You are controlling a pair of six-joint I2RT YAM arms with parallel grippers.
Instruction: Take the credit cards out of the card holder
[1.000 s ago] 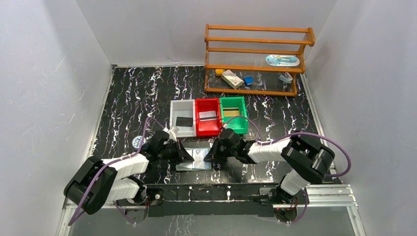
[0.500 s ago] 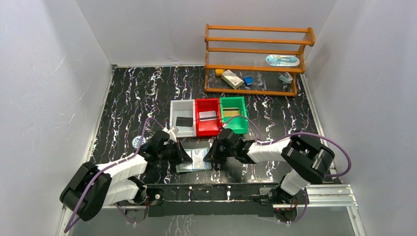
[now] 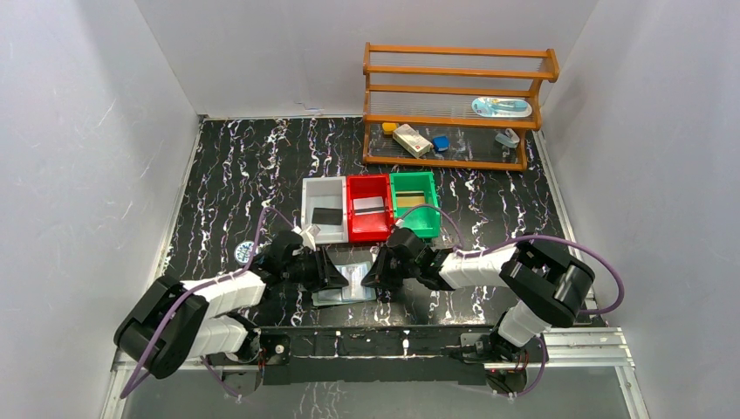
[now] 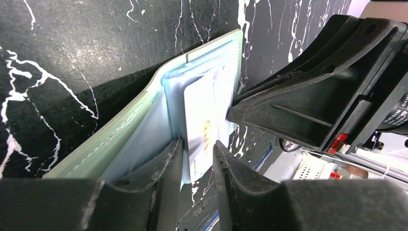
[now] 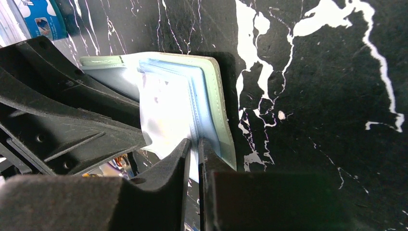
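The grey-green card holder (image 3: 346,285) lies open on the table between both grippers. My left gripper (image 4: 197,161) is at its left edge with the jaws a little apart. A pale credit card (image 4: 202,115) with gold print sticks out of a clear pocket, its end between the jaws with a gap on one side. My right gripper (image 5: 194,144) is shut on the clear pocket edge of the holder (image 5: 216,96). Other credit cards lie in the bins: a black one (image 3: 326,216), a silver one (image 3: 368,206) and a gold one (image 3: 412,200).
White (image 3: 311,209), red (image 3: 353,229) and green (image 3: 429,225) bins stand in a row just behind the holder. A round blue-and-white tin (image 3: 245,251) sits left of my left arm. A wooden shelf (image 3: 454,74) with small items stands at the back right.
My left gripper's jaws have parted from shut and now stand around the pale card's end. The right gripper keeps its grip on the holder and has not moved.
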